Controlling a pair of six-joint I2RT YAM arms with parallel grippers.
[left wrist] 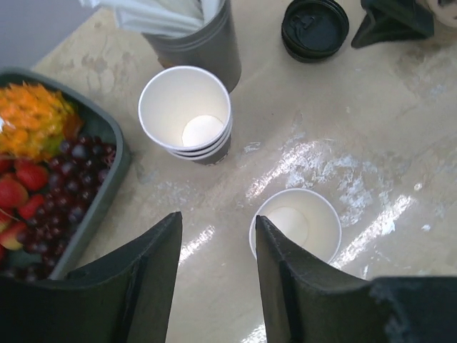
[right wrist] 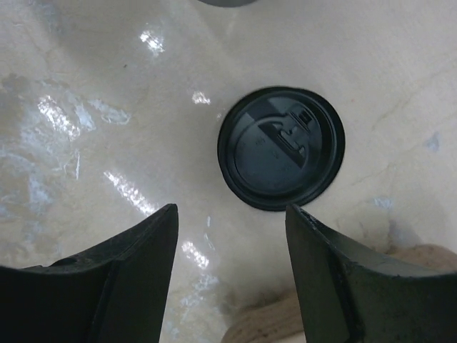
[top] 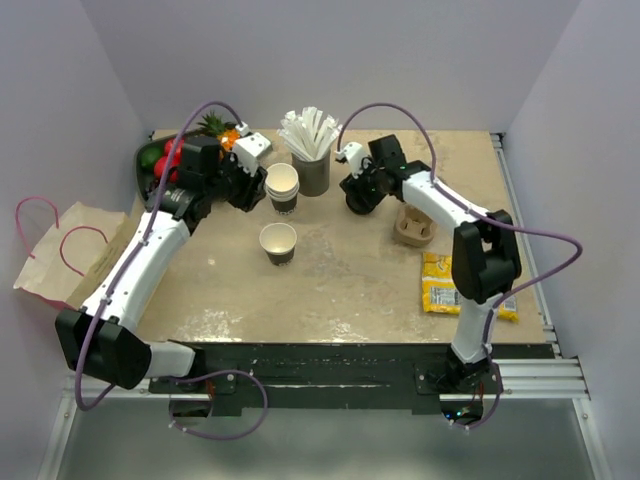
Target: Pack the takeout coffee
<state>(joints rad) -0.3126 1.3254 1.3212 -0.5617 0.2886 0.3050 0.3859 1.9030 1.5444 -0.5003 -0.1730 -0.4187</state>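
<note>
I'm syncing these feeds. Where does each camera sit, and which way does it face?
Top external: above, behind the robot, looking down at the table; left arm and right arm show.
Left wrist: looks down past the left gripper at cup stack and single cup.
Right wrist: looks down past the right gripper at the black lids.
Shared: both wrists see those lids.

Loose round black lids toward the far edge of the table (top: 350,290). One lone lidless paper cup (top: 278,243) mid-table. One stack of lidless cups (left wrist: 186,114), seemingly three nested. One grey holder (top: 313,172) packed with white straws (top: 310,130), too many to count. One cardboard cup carrier (top: 415,228) toward the right edge. One yellow packet (top: 440,283) near the right near corner. One fruit tray (left wrist: 121,161) at the far left corner. One paper bag (top: 60,255) beyond the left edge.
</note>
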